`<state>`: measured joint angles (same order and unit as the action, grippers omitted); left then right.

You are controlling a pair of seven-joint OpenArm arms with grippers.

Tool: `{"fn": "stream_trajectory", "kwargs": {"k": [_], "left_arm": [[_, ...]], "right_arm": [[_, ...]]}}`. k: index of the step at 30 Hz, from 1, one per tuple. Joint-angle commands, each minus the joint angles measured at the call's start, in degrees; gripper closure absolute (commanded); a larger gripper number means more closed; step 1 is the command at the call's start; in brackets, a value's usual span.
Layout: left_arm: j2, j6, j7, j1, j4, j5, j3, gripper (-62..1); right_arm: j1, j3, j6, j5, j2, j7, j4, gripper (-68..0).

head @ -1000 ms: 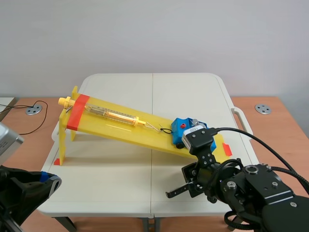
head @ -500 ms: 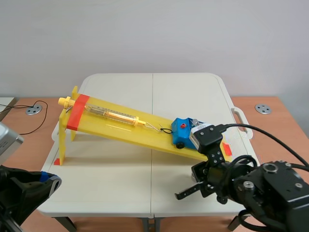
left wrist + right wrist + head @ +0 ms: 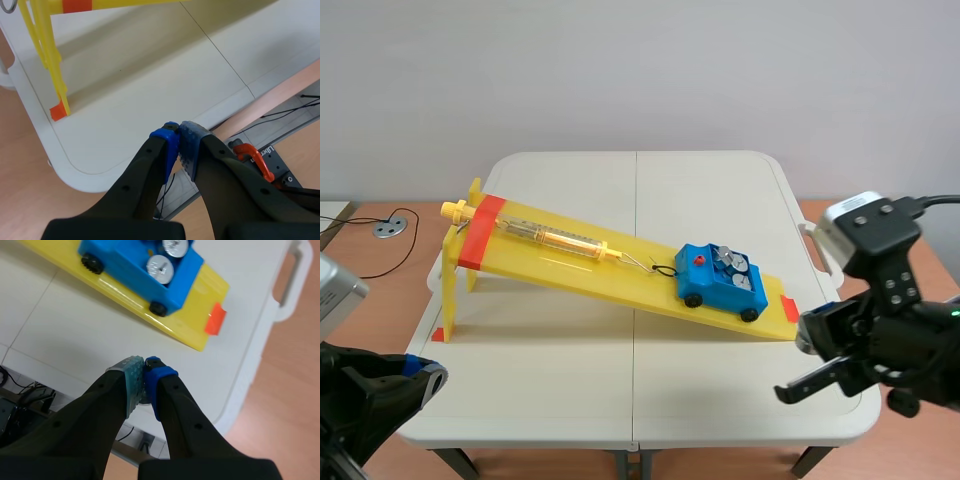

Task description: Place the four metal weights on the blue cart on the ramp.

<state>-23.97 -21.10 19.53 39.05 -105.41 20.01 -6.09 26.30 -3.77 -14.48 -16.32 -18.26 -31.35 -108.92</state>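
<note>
The right arm (image 3: 895,335) stands low at the near right corner of the white table (image 3: 700,190), its wrist raised and its fingers pointing toward the middle of the table's near edge. The right gripper (image 3: 145,366) is closed, pad against pad, and it holds nothing; it hangs over the table's near edge, with the low end of the yellow ramp (image 3: 570,262) ahead of it. The left arm (image 3: 365,400) sits low at the near left corner, and the left gripper (image 3: 179,137) is also closed with nothing between the pads, over the table's edge near the foot of the ramp's leg. The blue cart (image 3: 722,279) stands on the lower part of the ramp, and the metal weights (image 3: 728,263) lie as round silver discs in its top. One second ago the right arm was in front of the cart and hid its right side; since then it has drawn back to the right and toward the near edge, so the cart is now seen whole. The cart has kept its place and the left arm has not moved.
</note>
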Motion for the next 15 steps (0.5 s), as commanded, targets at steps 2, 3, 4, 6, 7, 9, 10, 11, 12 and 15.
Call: {"fn": "stream_trajectory", "kwargs": {"k": [2, 3, 4, 6, 7, 9, 10, 11, 12, 15], "left_arm": [[0.31, -0.09, -4.66, -1.14, -2.84, 4.24, -1.01, -2.9], [0.31, -0.09, -4.66, -1.14, -2.84, 4.24, -1.01, -2.9], [0.28, -0.09, -4.66, -1.14, -2.84, 4.24, -1.01, -2.9], [0.28, -0.09, -4.66, -1.14, -2.84, 4.24, -1.01, -2.9], [0.28, -0.09, -4.63, -1.14, -2.84, 4.24, -1.01, -2.9], [0.28, -0.09, -4.63, -1.14, -2.84, 4.24, -1.01, -2.9], [0.28, -0.11, -4.63, -1.14, -2.84, 4.24, -1.01, -2.9], [0.28, -0.11, -4.61, -1.14, -2.84, 4.24, -1.01, -2.9], [0.28, -0.11, -4.61, -1.14, -2.84, 4.24, -1.01, -2.9], [0.28, -0.11, -4.61, -1.14, -2.84, 4.24, -1.01, -2.9]], "right_arm": [[-1.05, 6.91, -1.57, -5.49, -2.89, 2.05, -8.24, -0.6], [-0.79, 8.39, -1.88, -6.19, -3.15, 1.36, -9.31, -0.6], [-0.68, 9.88, -1.88, -6.8, -3.37, 0.96, -10.23, -0.6], [-0.74, 12.46, -1.88, -6.91, -3.5, 1.07, -11.3, -0.6], [-0.81, 13.42, -1.88, -6.91, -3.5, 1.53, -11.47, -0.6], [-1.9, 14.16, -1.86, -6.88, -3.5, 2.14, -11.45, -0.6], [-2.56, 14.12, -1.86, -6.88, -3.48, 2.1, -11.39, -0.6], [-3.3, 13.81, -1.86, -6.88, -3.48, 2.32, -11.34, -0.7], [-4.09, 13.29, -1.84, -6.86, -3.48, 2.58, -11.1, -0.7], [-7.1, 11.43, -1.79, -6.32, -3.02, 2.89, -9.51, -0.7]]}}
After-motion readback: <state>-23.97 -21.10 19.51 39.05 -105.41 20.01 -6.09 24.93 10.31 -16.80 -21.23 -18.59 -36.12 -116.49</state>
